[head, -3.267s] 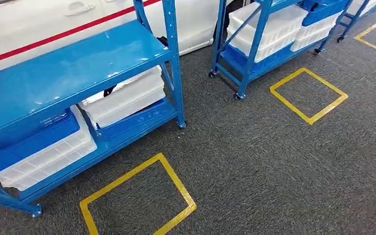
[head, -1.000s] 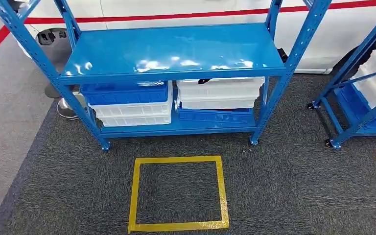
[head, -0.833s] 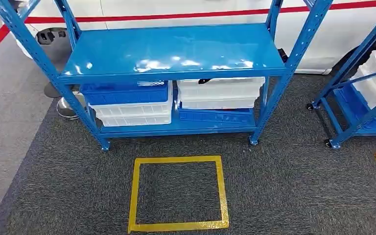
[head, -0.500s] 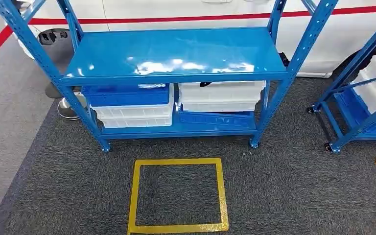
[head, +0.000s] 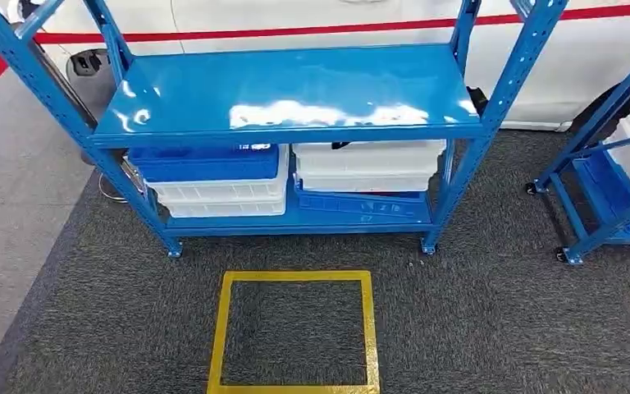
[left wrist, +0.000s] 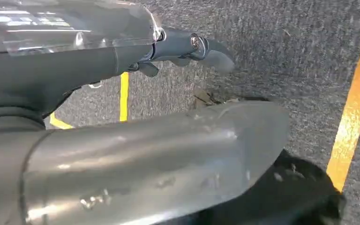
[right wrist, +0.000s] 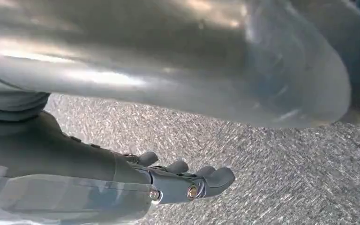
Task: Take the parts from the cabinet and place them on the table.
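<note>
Cabinet: blue metal shelving rack (head: 287, 90) standing at the far side of the carpet, with perforated uprights and a flat, glossy middle shelf that reflects the lights.
Lower shelf, left: a blue ribbed crate (head: 205, 162) stacked on a white ribbed crate (head: 221, 199); their contents cannot be seen.
Lower shelf, right: a white crate (head: 369, 164) resting on a flat blue crate (head: 365, 205); a small dark item shows at the white crate's far rim, too hidden to identify.
Parts: presumably inside the crates on the lower shelf; none can be made out.
Second rack: another blue rack (head: 615, 164) on castors at the right edge, carrying white and blue bins.
Floor: dark grey, coarse-pile carpet (head: 476, 320) with a square outline of yellow tape (head: 291, 332) just near of the cabinet; a paler grey strip of floor runs along the left.
Background: a white panel with a red stripe (head: 336, 29) behind the rack.
Left hand (left wrist: 183, 49): hangs over the carpet beside a yellow tape line, fingers loosely extended, holding nothing.
Right hand (right wrist: 178, 180): hangs over the carpet, fingers slightly curved and apart, holding nothing.
</note>
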### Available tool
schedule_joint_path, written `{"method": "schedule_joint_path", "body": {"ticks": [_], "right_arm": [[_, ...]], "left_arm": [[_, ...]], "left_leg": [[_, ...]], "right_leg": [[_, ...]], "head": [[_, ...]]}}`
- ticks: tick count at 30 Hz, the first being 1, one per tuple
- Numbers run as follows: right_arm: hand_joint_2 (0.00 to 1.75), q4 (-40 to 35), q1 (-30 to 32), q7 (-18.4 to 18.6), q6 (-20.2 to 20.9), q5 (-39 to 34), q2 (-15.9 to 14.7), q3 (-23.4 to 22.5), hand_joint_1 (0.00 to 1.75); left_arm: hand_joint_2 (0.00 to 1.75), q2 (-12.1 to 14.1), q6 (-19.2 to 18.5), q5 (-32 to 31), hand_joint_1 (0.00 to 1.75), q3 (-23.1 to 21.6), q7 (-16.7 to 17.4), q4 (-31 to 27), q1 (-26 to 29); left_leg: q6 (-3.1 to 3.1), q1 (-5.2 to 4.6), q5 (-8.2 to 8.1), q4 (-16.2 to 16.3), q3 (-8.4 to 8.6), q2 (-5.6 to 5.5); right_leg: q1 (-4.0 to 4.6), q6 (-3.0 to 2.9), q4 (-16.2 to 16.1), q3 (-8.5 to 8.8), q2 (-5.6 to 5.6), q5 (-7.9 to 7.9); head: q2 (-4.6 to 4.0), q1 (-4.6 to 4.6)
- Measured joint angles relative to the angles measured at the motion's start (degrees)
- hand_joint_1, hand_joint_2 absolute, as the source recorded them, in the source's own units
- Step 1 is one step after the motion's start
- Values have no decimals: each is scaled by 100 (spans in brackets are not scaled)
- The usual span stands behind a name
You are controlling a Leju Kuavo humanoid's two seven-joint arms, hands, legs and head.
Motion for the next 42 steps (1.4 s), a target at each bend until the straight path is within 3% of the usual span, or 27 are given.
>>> {"method": "schedule_joint_path", "body": {"ticks": [1,2,3,6,7,8,9,12,13,14,17,18,19,21,24,26,27,28,29,30,32,34,36,37,38,42], "right_arm": [[0,0,0,0,2,0,0,-2,0],[0,0,16,2,11,0,4,-2,0],[0,6,14,4,26,0,20,-2,0],[0,7,-8,9,44,0,15,-4,0],[0,4,-37,9,39,0,17,-4,0],[0,-7,-14,9,33,0,15,-4,0],[0,-7,-8,7,33,0,13,-7,0],[0,-7,-8,7,33,0,11,-20,0],[0,-7,-5,5,33,0,9,-24,0],[0,-7,1,-13,31,0,7,-24,0],[0,-7,4,-13,26,0,2,-26,0],[0,2,8,2,26,0,-9,-26,0],[0,2,-3,2,28,0,-7,-26,0],[0,2,0,2,37,0,-7,-26,0],[0,2,26,4,44,0,-4,-26,0],[0,2,20,4,66,0,-4,-26,0],[0,2,19,4,66,0,-4,-26,0],[0,2,19,4,66,0,-4,-26,0],[0,2,21,4,68,0,-4,-26,0],[0,2,24,9,68,2,-4,-26,0],[0,2,22,9,68,20,-2,-26,0],[0,2,17,11,68,35,-2,-26,0],[0,2,5,11,70,39,-2,-26,0],[0,2,10,11,68,39,-4,-26,0],[0,2,7,11,68,42,-4,-26,0],[0,2,5,11,68,42,-4,-24,0]], "left_arm": [[0,0,2,0,0,2,0,0,4],[0,2,4,0,0,7,0,0,6],[0,18,11,0,0,15,2,0,3],[0,15,15,-2,0,15,11,0,-16],[0,15,17,-2,0,17,17,0,-16],[0,11,17,-2,0,17,26,0,-3],[0,7,18,-4,0,17,28,0,-6],[0,4,22,-13,0,18,33,0,-17],[0,2,22,-13,0,18,37,0,-14],[0,-2,22,-15,0,17,37,0,-6],[0,-24,22,-20,0,17,42,0,-2],[0,-31,22,-20,0,20,42,0,-10],[0,-31,22,-20,0,20,44,0,-16],[0,-31,24,-20,0,18,44,0,-19],[0,-31,20,-20,0,18,44,0,-28],[0,-31,0,-33,0,17,44,0,-30],[0,-31,-2,-39,0,17,44,0,-28],[0,-31,-2,-44,0,17,50,0,-20],[0,-31,-4,-46,0,18,63,0,-13],[0,-31,-2,-48,0,17,74,0,-6],[0,-29,-2,-57,0,17,85,0,-6],[0,-31,-18,-59,0,17,96,0,-11],[0,-31,-31,-61,0,17,98,0,-31],[0,-31,-39,-61,0,18,98,0,-13],[0,-31,-46,-61,0,17,101,0,-4],[0,-31,-48,-63,0,17,105,0,-12]], "left_leg": [[88,-44,321,-504,183,3],[211,-106,507,-935,318,21],[268,-138,404,-931,364,61],[287,-205,337,-1099,480,54],[284,-189,339,-1216,557,50],[259,-105,371,-1355,680,56],[273,-113,365,-1445,775,44],[303,-127,297,-1450,838,42],[305,-133,264,-1448,873,33],[301,-134,229,-1445,925,15],[253,-136,88,-1416,1093,-16],[211,-176,44,-1394,1078,-18],[178,-174,12,-1370,1059,-43],[125,-144,9,-1410,1066,-30],[15,-141,-126,-1241,1051,-3],[-84,-75,-541,-344,573,-1],[-114,-49,-677,66,336,-1],[-143,-24,-677,318,166,0],[-163,-6,-532,277,136,0],[-174,10,-272,-18,229,1],[-183,34,342,-990,614,20],[-122,-21,294,-1354,748,27],[-36,-32,289,-1330,715,18],[-46,-5,317,-1363,727,10],[-45,-23,317,-1363,730,5],[36,-42,284,-1363,755,5]], "right_leg": [[17,-2,-6,68,-3,-42],[11,-3,-26,109,-8,-83],[33,31,-40,127,-27,-105],[-30,140,-129,192,-49,-129],[-2,181,-193,280,-65,-137],[-25,200,-203,340,-61,-177],[-21,217,54,220,-34,-267],[-23,264,1336,-656,-6,-682],[-22,273,1519,-851,-7,-618],[-18,274,1401,-887,-6,-381],[-2,212,79,-447,-1,606],[42,170,-2,-401,12,498],[30,131,-135,-342,11,445],[56,83,-123,-357,23,436],[-14,12,-249,-257,9,452],[-20,-35,-253,-230,-7,422],[-20,-37,-253,-217,-12,405],[-26,-30,-252,-196,-11,384],[-36,-16,-251,-164,-9,363],[-50,2,-249,-124,-7,338],[-75,60,-250,-36,-4,284],[-47,137,-225,-54,1,247],[-39,196,-263,-69,-7,262],[-32,65,-243,-60,-2,254],[-41,28,-252,-52,-11,246],[-50,64,-336,12,-11,268]], "head": [[0,-2],[0,0],[0,50],[0,9],[0,4],[0,15],[0,35],[0,33],[0,30],[0,33],[0,35],[0,24],[0,31],[0,9],[0,-18],[0,-55],[0,-52],[0,-55],[0,-52],[0,-52],[0,-55],[0,-77],[0,-50],[-2,-31],[0,-33],[0,-26]]}}
